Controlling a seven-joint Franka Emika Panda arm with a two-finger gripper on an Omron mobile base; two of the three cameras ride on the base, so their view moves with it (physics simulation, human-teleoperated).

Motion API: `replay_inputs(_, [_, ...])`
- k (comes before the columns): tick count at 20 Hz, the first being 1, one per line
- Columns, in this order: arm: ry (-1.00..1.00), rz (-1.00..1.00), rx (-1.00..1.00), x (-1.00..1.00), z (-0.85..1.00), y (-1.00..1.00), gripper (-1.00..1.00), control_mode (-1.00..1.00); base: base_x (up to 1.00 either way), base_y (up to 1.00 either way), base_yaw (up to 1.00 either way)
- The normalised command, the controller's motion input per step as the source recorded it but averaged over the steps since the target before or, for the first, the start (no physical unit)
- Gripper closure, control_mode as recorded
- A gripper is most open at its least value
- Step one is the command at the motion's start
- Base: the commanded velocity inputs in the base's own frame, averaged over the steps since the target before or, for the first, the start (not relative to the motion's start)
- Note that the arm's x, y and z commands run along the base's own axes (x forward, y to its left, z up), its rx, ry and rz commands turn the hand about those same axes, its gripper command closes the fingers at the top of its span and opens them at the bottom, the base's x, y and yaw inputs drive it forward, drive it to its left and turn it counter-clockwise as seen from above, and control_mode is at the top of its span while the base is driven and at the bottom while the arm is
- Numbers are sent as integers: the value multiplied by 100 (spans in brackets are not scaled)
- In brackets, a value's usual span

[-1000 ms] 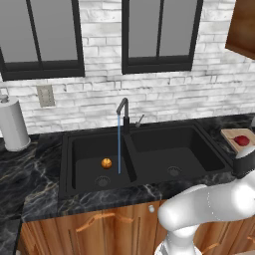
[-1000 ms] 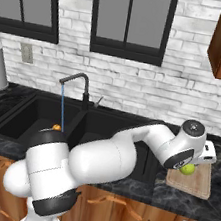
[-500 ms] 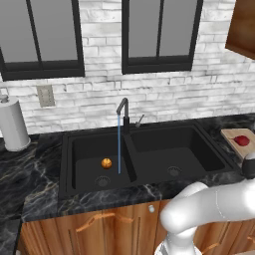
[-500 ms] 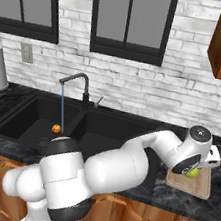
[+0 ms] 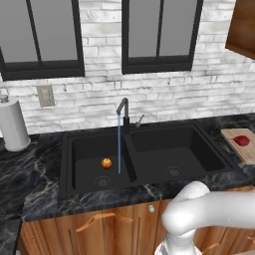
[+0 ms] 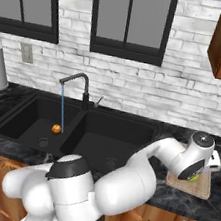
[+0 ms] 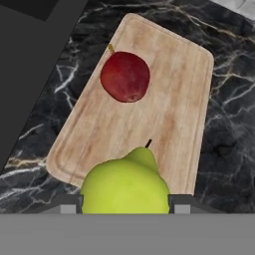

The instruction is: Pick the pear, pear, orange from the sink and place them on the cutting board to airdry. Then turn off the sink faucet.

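Gripper (image 7: 125,205): closed on the yellow-green pear (image 7: 125,183), one dark fingertip showing at each side of the fruit, pressed to its flanks. The opening is as wide as the pear's body. In the hand view the pear hangs over the near end of the cutting board (image 7: 179,94); whether its underside touches the wood cannot be told. In the right base view the same pear (image 6: 193,178) shows as a green sliver under the white wrist, above the board (image 6: 197,187).

Dark red pear (image 7: 125,77): lying on the board, toward its far half, stem pointing away toward the sink side; well apart from the held fruit. Also seen in the left base view (image 5: 242,140), on the board (image 5: 234,145) at the right of the counter.

Orange (image 5: 106,162): in the left basin of the sink (image 5: 67,164), near the drain, just beside the falling water. Right base view, same place (image 6: 56,128).

Sink faucet (image 5: 122,112): black gooseneck, standing at the back between the two basins, spout over the left basin, a thin blue stream of water (image 5: 119,144) running down from it.

Counter (image 7: 229,129): black marble with pale veins, surrounding board and sink.

Paper towel roll (image 5: 13,124): upright at the counter's far left.
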Motion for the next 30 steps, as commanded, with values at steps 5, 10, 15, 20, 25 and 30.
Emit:
replay_inputs(5, [0,0,0,14,-20,0,100,-100,0,0,0])
replay_inputs(10, [0,0,0,23,-10,-14,100,-100,0,0,0])
replay_inputs(15, [0,2,0,21,-5,-45,100,-100,0,0,0])
replay_inputs(20, [5,2,1,29,-13,-36,100,-100,0,0,0])
replay_inputs(25, [19,1,5,47,-30,-15,100,-100,0,0,0])
replay_inputs(30, [13,3,5,33,-24,-35,100,-100,0,0,0])
